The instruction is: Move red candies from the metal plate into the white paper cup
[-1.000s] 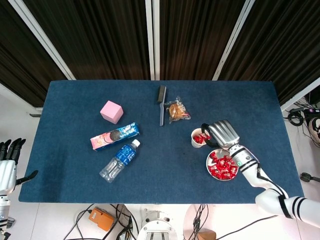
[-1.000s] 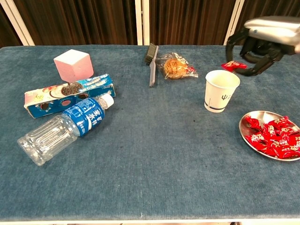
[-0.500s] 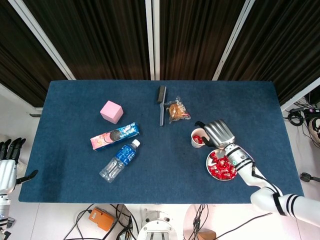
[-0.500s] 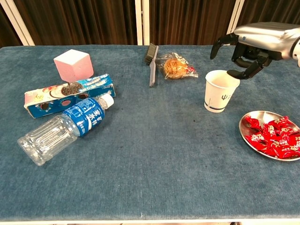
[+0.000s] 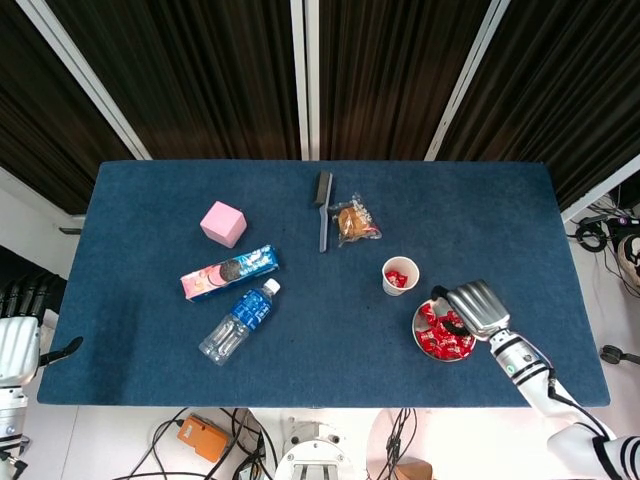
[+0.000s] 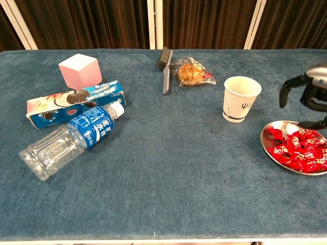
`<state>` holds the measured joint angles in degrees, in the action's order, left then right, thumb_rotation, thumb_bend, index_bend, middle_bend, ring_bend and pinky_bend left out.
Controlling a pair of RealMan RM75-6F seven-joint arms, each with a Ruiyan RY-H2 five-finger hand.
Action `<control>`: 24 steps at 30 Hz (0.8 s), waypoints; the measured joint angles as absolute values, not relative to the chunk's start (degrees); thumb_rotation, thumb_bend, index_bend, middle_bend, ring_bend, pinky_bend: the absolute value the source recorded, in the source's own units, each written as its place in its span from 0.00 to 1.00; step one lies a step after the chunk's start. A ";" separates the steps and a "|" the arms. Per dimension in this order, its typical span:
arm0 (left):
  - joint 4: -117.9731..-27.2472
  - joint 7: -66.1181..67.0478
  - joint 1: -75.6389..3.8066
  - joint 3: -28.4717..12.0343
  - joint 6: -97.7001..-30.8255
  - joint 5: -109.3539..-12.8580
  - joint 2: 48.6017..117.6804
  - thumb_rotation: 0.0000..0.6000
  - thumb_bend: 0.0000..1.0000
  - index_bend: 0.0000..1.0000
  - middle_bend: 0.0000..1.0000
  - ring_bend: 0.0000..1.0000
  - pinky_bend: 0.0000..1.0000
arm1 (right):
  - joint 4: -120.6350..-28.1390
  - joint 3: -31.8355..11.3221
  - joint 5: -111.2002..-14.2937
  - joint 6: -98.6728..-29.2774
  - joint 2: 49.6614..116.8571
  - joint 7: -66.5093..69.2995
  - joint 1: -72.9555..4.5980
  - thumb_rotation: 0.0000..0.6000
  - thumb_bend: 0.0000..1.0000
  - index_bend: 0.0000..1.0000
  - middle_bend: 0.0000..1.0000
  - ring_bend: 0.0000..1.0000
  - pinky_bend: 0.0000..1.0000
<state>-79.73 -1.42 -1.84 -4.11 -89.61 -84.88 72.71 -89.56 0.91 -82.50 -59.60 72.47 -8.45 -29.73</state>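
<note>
The white paper cup point(image 5: 400, 275) point(image 6: 240, 98) stands upright at the table's right; the head view shows red candy inside it. Just nearer and to the right lies the metal plate point(image 5: 421, 330) point(image 6: 267, 143), piled with several red candies point(image 5: 440, 332) point(image 6: 300, 150). My right hand point(image 5: 476, 308) point(image 6: 310, 95) hovers over the plate's far right edge, fingers apart and curved down, holding nothing. My left hand point(image 5: 20, 335) hangs off the table's left edge, far from the cup and plate; its fingers are barely visible.
A pink cube point(image 5: 223, 223), a cookie box point(image 5: 229, 272) and a lying water bottle point(image 5: 237, 321) occupy the left half. A brush point(image 5: 323, 208) and a bagged snack point(image 5: 355, 222) lie at the centre back, behind the cup.
My right hand dropped a red candy into the cup, opened, then moved back right and nearer, from above the cup to above the plate. The left hand stayed off the table.
</note>
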 measured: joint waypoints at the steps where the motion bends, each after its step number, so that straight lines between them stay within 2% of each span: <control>1: -79.85 -1.28 -1.84 -4.08 -89.67 -84.94 72.66 1.00 0.00 0.09 0.09 0.00 0.00 | -88.77 0.95 -82.29 -58.95 73.24 -8.41 -29.77 1.00 0.41 0.48 0.93 1.00 1.00; 8: -80.16 -1.17 -1.39 -3.92 -90.04 -84.69 72.47 1.00 0.00 0.09 0.09 0.00 0.00 | -85.62 0.22 -80.58 -55.92 76.51 -8.94 -30.77 1.00 0.41 0.47 0.93 1.00 1.00; 24: -79.44 -1.47 -1.30 -3.84 -89.58 -84.22 72.74 1.00 0.00 0.09 0.09 0.00 0.00 | -83.39 -0.77 -77.13 -52.52 78.51 -9.91 -31.60 1.00 0.41 0.50 0.93 1.00 1.00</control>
